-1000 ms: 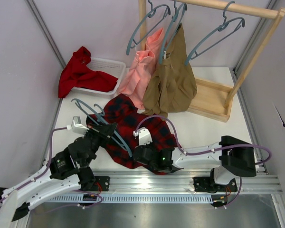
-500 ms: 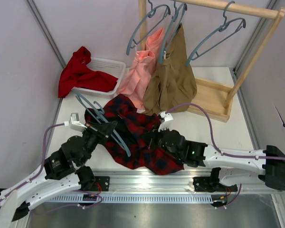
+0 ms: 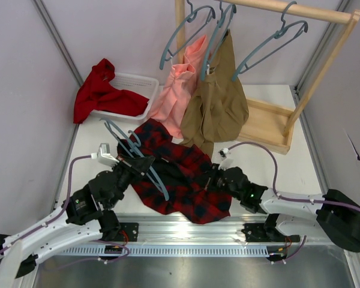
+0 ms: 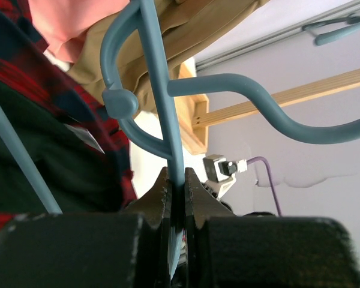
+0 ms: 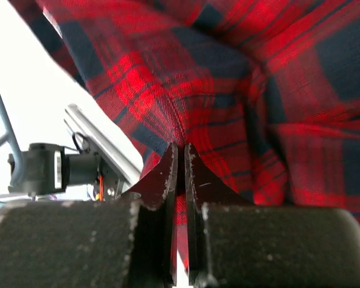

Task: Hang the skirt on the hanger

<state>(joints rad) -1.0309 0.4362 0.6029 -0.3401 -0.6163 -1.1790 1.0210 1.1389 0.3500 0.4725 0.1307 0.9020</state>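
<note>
The left fingers [image 4: 165,191] are closed narrowly on a thin bar of the hanger [image 4: 161,90], near its curved hook. The right fingers [image 5: 168,171] are pinched shut on a fold of the skirt [image 5: 228,90], with plaid cloth bunched between them. The skirt is spread crumpled on the table [image 3: 276,162] between the two arms, its dark lining partly exposed. The hanger is held tilted over the skirt's left side, one shoulder reaching across the cloth. Behind the skirt, a tan garment [image 3: 219,102] and a pink garment [image 3: 177,90] are hung from a wooden rack [image 3: 327,66], and a bare hanger [image 3: 270,47] is hung beside them. A red cloth [image 3: 99,93] is draped over a white basket [image 3: 135,81] at the far left.
</note>
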